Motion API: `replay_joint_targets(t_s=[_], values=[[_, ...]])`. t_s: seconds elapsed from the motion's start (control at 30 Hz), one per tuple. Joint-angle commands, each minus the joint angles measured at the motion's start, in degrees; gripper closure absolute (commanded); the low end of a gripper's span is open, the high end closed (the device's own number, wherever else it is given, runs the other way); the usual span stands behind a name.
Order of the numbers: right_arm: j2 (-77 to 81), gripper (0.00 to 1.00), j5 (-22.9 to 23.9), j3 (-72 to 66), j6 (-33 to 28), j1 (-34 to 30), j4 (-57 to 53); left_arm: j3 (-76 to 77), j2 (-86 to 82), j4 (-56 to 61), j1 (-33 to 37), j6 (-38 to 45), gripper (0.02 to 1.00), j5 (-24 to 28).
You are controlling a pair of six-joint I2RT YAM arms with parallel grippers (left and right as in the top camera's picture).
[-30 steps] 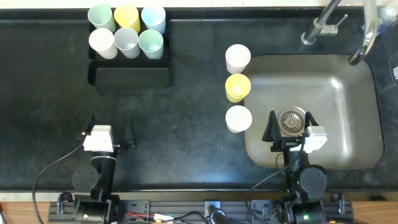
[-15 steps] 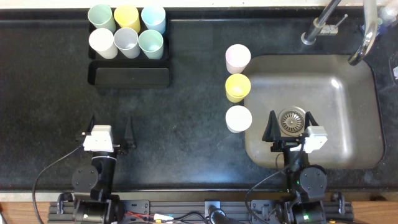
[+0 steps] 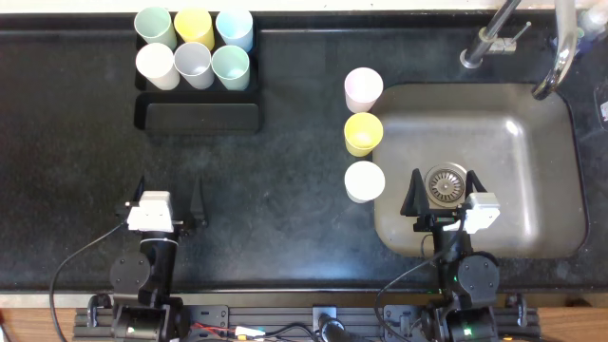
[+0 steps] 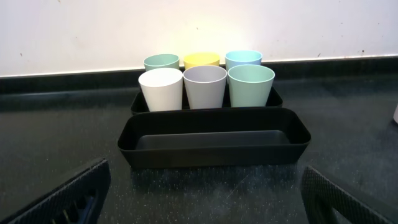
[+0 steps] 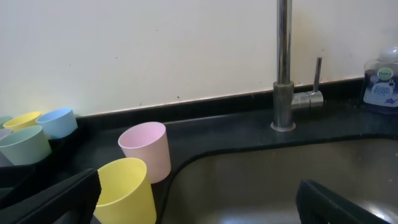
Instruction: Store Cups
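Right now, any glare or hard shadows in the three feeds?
Top view: sheen on the sink floor, counter dark and matte. Left wrist view: bright patch on the wall behind the yellow cup; front tray interior dim. Right wrist view: highlight down the faucet, wall evenly lit.

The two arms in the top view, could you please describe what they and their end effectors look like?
Both arms are black, each with a white block at the wrist. The left end effector and right end effector have two black, tapered fingers with a fine cross-hatched texture. A thin black cable loops out beside each base.
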Motion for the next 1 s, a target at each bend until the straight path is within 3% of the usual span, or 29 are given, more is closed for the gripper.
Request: replay_joint_targets(t_s=[0.03, 0.5, 0.63, 0.83, 1.0], values=[[-0.44, 0.005, -0.39, -0.74, 0.26, -0.37, 0.31, -0.09, -0.52, -0.02, -0.04, 1.09, 0.020, 0.37], [-0.44, 0.003, -0.42, -0.74, 0.24, -0.37, 0.31, 0.00, -0.39, -0.07, -0.04, 0.50, 0.020, 0.26], [-0.44, 0.003, -0.42, -0.74, 0.24, -0.37, 0.31, 3.91, 7.37, 0.57, 0.57, -9.31, 0.020, 2.84], [-0.44, 0.003, -0.39, -0.74, 0.24, -0.37, 0.31, 33.66, 51.69, -0.70, 1.31, -30.16, 0.020, 11.30], [-0.44, 0.003, -0.42, -0.74, 0.26, -0.37, 0.31, 76.46, 88.26, -14.82, -2.95, -34.07, 0.020, 23.21]])
